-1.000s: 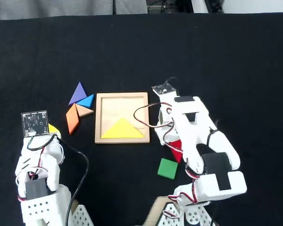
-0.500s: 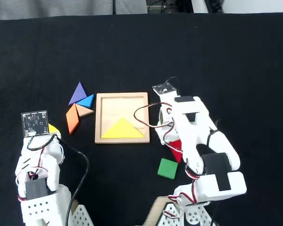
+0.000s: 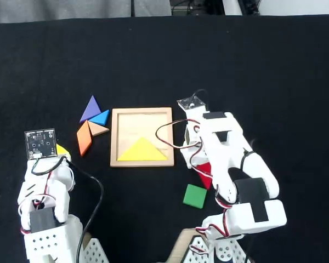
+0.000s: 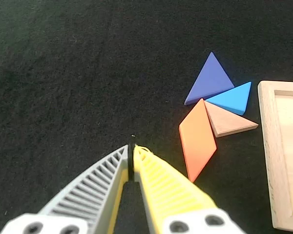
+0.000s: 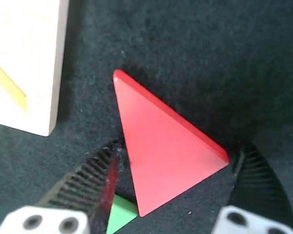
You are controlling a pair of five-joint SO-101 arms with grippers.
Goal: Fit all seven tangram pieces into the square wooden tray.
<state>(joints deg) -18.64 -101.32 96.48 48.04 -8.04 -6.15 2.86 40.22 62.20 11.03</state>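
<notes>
The square wooden tray (image 3: 116,129) lies mid-table with a yellow triangle (image 3: 142,150) inside it. Left of it sit a purple triangle (image 3: 91,108), a blue triangle (image 3: 101,117), a tan triangle (image 3: 97,129) and an orange parallelogram (image 3: 84,138). A red triangle (image 5: 161,144) lies flat on the cloth right of the tray (image 5: 27,63), and my right gripper (image 5: 173,163) stands open around it, one finger on each side. A green square (image 3: 194,196) lies nearer the front. My left gripper (image 4: 133,157) is shut with nothing in it, short of the orange parallelogram (image 4: 197,138).
Black cloth covers the table. The right arm's white body (image 3: 230,164) hangs over the red triangle (image 3: 204,171) in the high view. The green square's corner (image 5: 122,212) shows close to one right finger. Open cloth stretches behind and to the right.
</notes>
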